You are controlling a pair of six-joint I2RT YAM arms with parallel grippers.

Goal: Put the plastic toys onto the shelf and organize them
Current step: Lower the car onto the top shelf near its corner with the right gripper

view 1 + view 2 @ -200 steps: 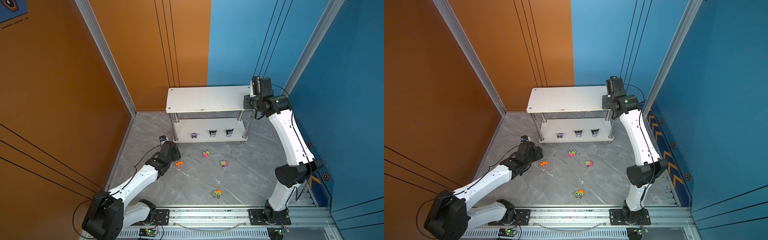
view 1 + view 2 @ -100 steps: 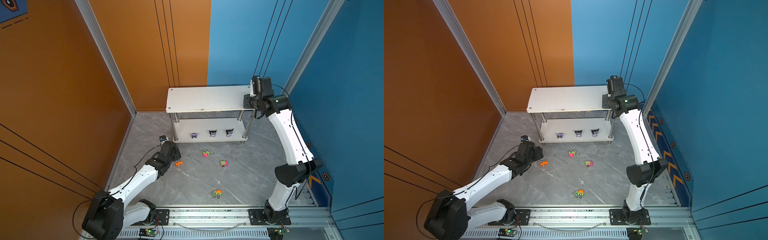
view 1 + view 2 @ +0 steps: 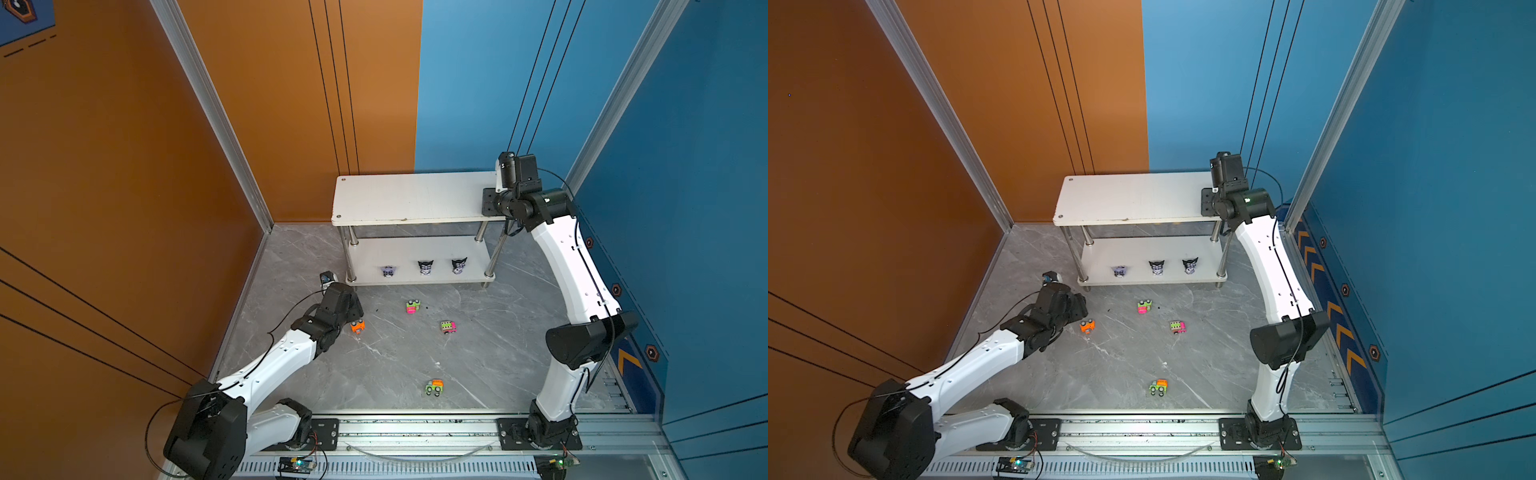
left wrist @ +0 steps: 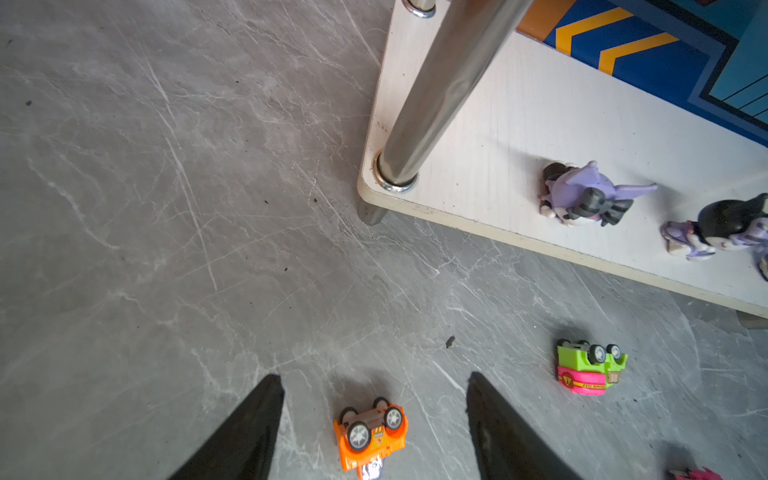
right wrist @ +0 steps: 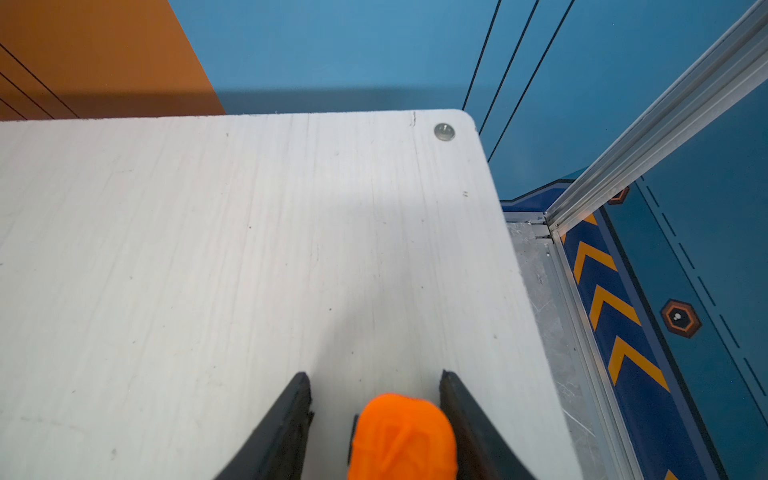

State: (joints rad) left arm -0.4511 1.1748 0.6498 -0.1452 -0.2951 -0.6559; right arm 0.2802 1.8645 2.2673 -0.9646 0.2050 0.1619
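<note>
My left gripper [image 4: 374, 380] hangs open low over the floor, its fingers either side of an orange car [image 4: 370, 434] [image 3: 357, 326] that lies wheels-up, touching neither. My right gripper [image 5: 374, 376] is over the right end of the shelf's top board [image 5: 208, 249] [image 3: 407, 197]. An orange toy [image 5: 401, 436] sits between its fingers, against one, with a gap to the other, so it is open. Three cat-eared figurines [image 3: 425, 267] [image 4: 586, 195] stand in a row on the lower board.
On the grey floor lie a green-and-pink car [image 3: 412, 306] [image 4: 590, 368], a pink car [image 3: 448, 327] and a green-and-orange truck [image 3: 434, 387]. A chrome shelf post [image 4: 440, 91] rises close ahead of my left gripper. Walls close in on both sides.
My right arm has shifted slightly to the left; neither my left arm nor any toy has visibly moved in the top views.
</note>
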